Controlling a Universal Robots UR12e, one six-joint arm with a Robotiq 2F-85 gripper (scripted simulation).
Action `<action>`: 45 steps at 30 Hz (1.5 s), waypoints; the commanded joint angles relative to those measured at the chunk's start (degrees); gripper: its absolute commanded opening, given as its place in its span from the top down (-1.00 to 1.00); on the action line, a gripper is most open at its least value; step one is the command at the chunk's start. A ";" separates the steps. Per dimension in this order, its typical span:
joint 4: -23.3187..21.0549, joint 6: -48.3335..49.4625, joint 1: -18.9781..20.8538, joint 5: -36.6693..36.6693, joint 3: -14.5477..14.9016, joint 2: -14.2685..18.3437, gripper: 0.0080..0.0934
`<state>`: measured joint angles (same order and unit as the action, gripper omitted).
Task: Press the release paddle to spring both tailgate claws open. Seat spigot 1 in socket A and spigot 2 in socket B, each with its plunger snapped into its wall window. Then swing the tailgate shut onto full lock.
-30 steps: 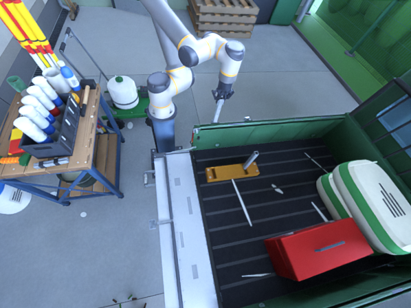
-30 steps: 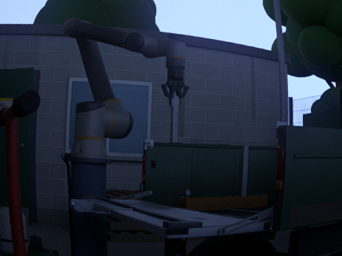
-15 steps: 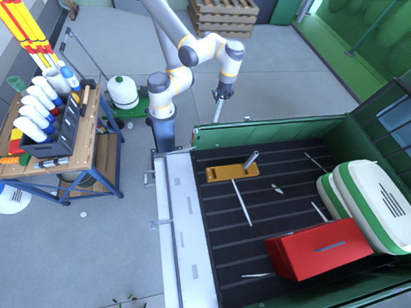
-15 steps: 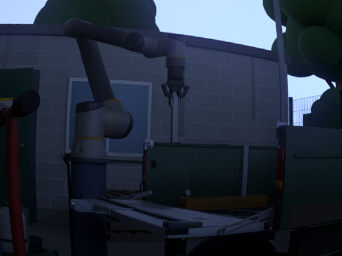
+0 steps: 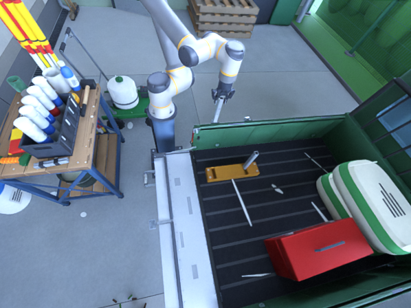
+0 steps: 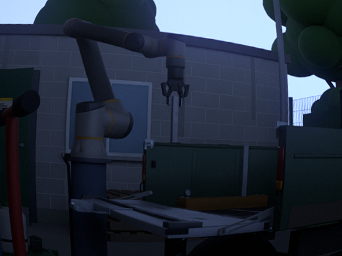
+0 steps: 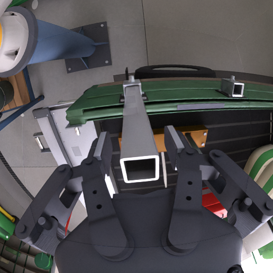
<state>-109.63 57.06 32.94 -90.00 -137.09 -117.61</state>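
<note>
A grey square-tube spigot (image 7: 139,127) stands upright in the socket (image 7: 131,91) at the tailgate end of the green side wall (image 5: 268,130), and a second socket (image 7: 233,88) further along that wall is empty. Another spigot (image 5: 250,160) leans in an orange holder (image 5: 232,171) on the black truck bed. The white tailgate (image 5: 182,223) lies swung down flat. My gripper (image 7: 139,148) is above the wall, around the top of the upright spigot (image 6: 174,119), and it is open and holds nothing.
Behind the truck stand a brick wall and my blue pedestal (image 5: 164,132). A red box (image 5: 318,248) and white-green cases (image 5: 367,206) fill the bed's far end. Thin rods (image 5: 241,202) lie on the bed. A workbench (image 5: 51,137) stands to the left.
</note>
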 commanded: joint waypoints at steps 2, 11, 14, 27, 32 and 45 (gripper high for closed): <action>-0.02 0.00 0.00 0.00 0.05 0.00 -0.17; 0.26 0.00 0.00 0.00 0.17 -0.08 -0.17; 0.64 0.00 0.00 0.00 0.42 -0.20 -0.17; 3.53 0.00 0.00 0.00 2.42 -1.06 -0.17; 4.48 0.00 0.00 0.00 3.10 -1.31 -0.17; 5.97 0.00 0.00 0.00 4.21 -1.69 -0.17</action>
<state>-103.74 57.06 32.94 -90.00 -133.20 -119.22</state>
